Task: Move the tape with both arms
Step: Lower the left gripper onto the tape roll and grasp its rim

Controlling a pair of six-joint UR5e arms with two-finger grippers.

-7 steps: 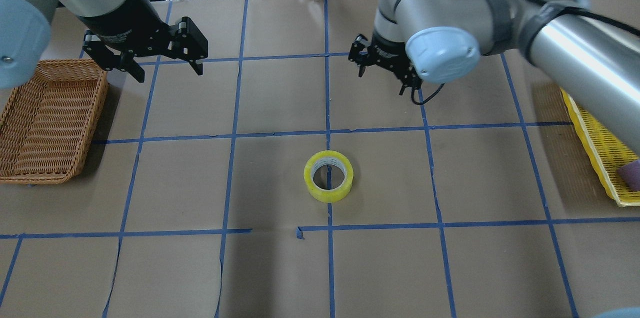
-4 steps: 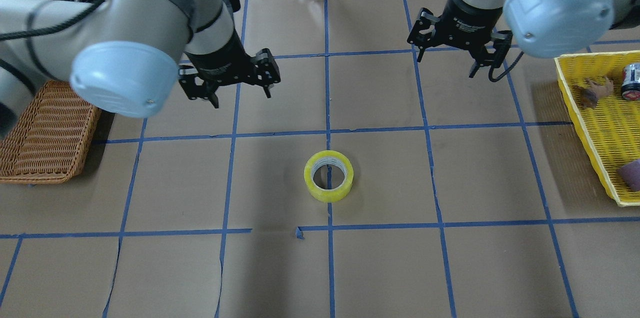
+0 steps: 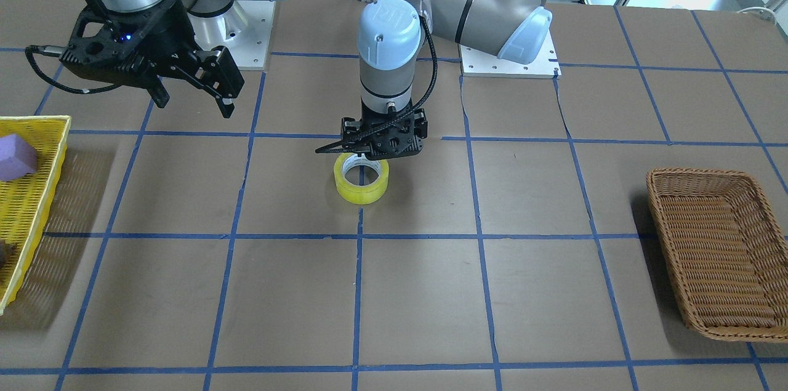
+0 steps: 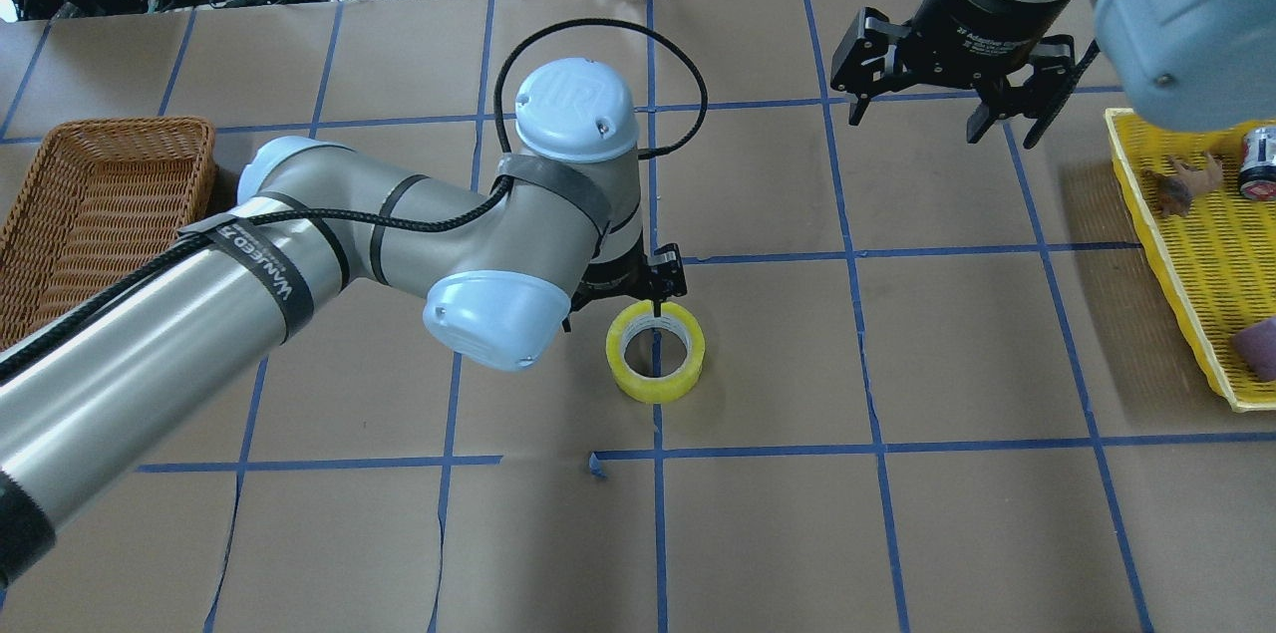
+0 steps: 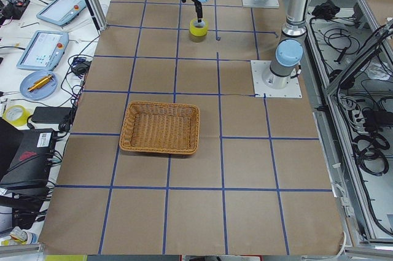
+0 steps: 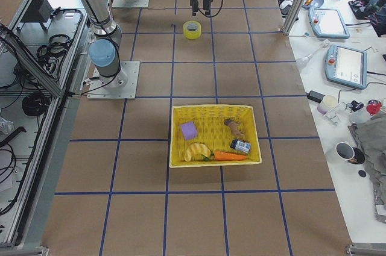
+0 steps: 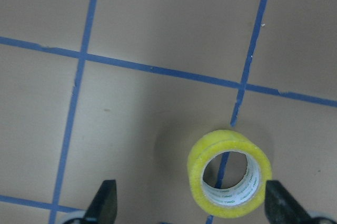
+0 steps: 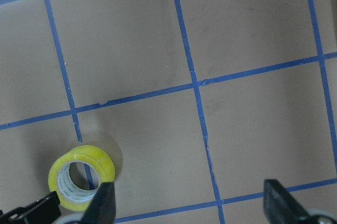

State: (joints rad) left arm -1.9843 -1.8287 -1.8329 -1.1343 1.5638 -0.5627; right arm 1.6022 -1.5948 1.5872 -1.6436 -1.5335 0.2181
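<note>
Swung inward since the frame just before, the left arm [image 4: 299,274] is now stretched across the table. The left gripper [image 3: 381,146] is held low over the tape [image 4: 654,384], which is found unmoved. The tape, a glossy yellow ring with a pale printed core, is laid flat, hole up, on a blue line near the table's middle. In the left wrist view the gripper's fingers [image 7: 107,203] are seen spread wide with the roll between them; whether the rim is touched cannot be told.

The right gripper [image 4: 942,120], matte black and likewise spread wide with nothing held, is hung at the tape's 1 o'clock in the overhead view.

The table [image 4: 897,533] is covered in dull brown paper, ruled into squares by blue grid lines [image 4: 867,354]. A woven wicker basket [image 4: 100,214] is set at 9 o'clock, a yellow plastic mesh tray [image 4: 1196,254] at 3 o'clock. White benches [image 5: 37,58] strewn with cables and tablets are seen beside the table.
</note>
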